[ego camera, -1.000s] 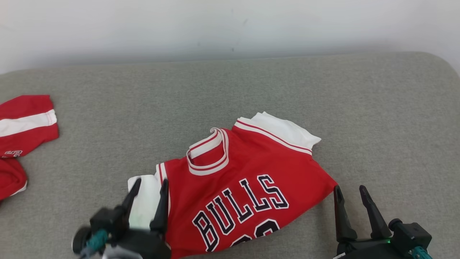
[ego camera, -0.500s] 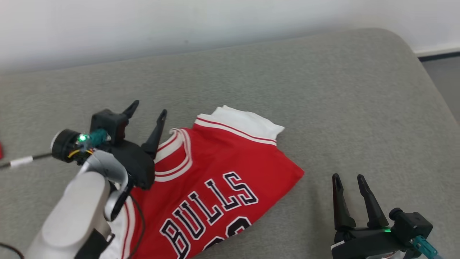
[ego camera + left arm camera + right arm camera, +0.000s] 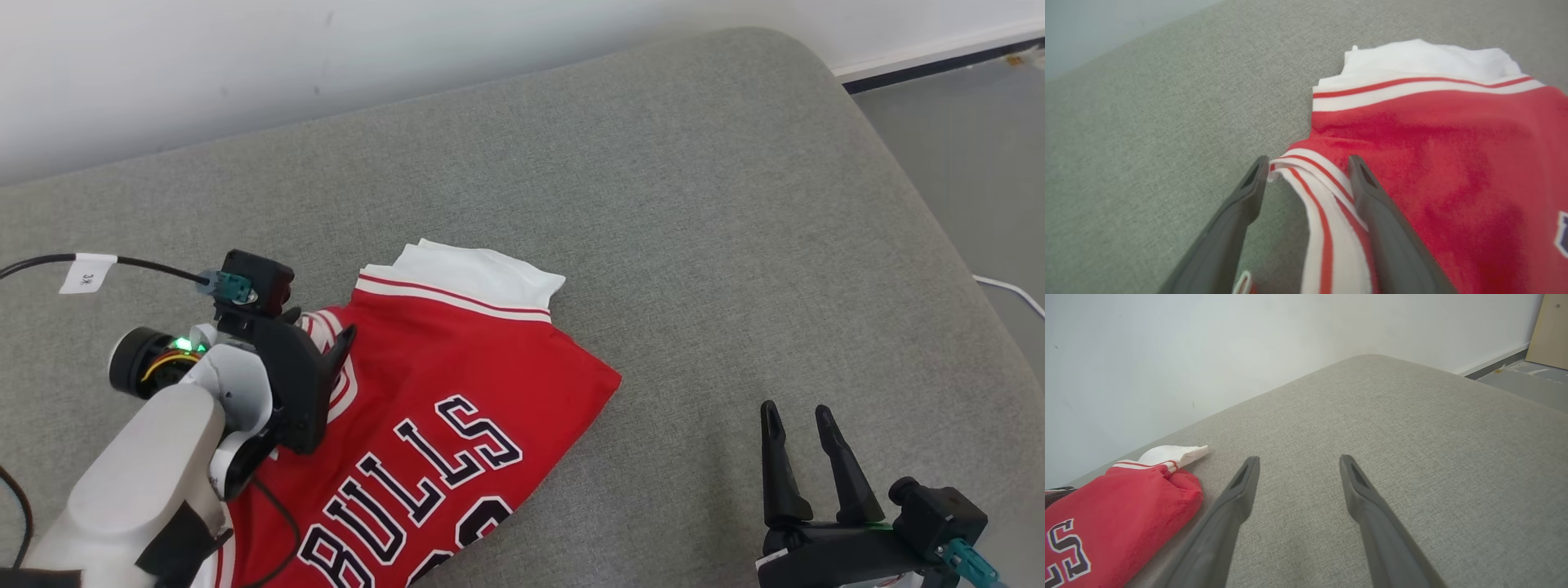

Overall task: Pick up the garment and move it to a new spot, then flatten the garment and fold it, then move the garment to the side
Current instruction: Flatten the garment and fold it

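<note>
Step in hand: pick-up. The red jersey with white trim and BULLS lettering [image 3: 457, 384] lies rumpled on the grey fabric cushion [image 3: 694, 204]. Left gripper [image 3: 1308, 163]: fingers apart, straddling the jersey's striped collar rib [image 3: 1314, 220], nothing clamped. Right gripper [image 3: 796, 408]: fingers apart, empty, well right of the jersey. Next move, as judged: close on the rib, then lift. No obstruction apparent; a black tagged cable [image 3: 147, 263] trails left of the jersey

Plain indoor rm: grey fabric sofa [image 3: 653, 204] agst white wall [image 3: 245, 65], grey floor [image 3: 963, 147]
</note>
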Tool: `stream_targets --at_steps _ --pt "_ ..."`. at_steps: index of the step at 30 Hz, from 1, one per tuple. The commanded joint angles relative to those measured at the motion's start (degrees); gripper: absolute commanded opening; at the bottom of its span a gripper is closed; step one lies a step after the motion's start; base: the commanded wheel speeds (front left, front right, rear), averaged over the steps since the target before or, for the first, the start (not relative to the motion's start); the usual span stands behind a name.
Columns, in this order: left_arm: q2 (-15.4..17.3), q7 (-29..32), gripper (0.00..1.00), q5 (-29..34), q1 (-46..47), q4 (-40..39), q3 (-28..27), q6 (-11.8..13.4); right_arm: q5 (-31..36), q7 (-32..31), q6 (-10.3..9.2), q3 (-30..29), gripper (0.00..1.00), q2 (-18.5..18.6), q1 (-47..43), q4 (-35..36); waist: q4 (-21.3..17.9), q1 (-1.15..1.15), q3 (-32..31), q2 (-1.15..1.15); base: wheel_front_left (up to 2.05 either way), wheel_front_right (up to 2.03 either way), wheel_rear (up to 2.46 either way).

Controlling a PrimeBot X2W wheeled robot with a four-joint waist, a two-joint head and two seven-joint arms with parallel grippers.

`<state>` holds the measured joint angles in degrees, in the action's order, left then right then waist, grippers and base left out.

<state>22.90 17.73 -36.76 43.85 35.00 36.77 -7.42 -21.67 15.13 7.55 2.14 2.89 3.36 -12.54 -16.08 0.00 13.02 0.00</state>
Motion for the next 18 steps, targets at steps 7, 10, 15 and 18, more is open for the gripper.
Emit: stream_targets --at_steps 7,10,15,18 --pt "0.46 4.97 1.0 -5.06 0.9 3.3 2.69 -0.07 0.19 0.08 -0.13 -0.52 1.0 -0.02 -0.26 -0.1 0.18 0.0 -0.46 0.0 0.0 0.0 0.0" --pt "-0.14 5.93 0.46 -7.8 1.0 2.42 3.91 -0.07 0.27 0.08 -0.13 -0.7 1.0 -0.02 -0.22 -0.1 0.6 0.0 -0.43 0.0 0.0 0.0 0.0" --pt "0.08 1.64 0.0 -10.21 2.53 0.24 5.51 -0.01 0.57 0.08 -0.13 -1.09 1.0 -0.02 -0.1 -0.14 1.56 0.0 -0.43 0.0 0.0 0.0 0.0" --pt "0.65 -3.52 0.0 -11.04 4.56 -0.07 4.61 0.0 0.8 0.08 -0.13 -1.66 1.0 -0.01 -0.23 -0.25 2.47 0.0 -0.57 0.0 0.0 0.0 0.0"
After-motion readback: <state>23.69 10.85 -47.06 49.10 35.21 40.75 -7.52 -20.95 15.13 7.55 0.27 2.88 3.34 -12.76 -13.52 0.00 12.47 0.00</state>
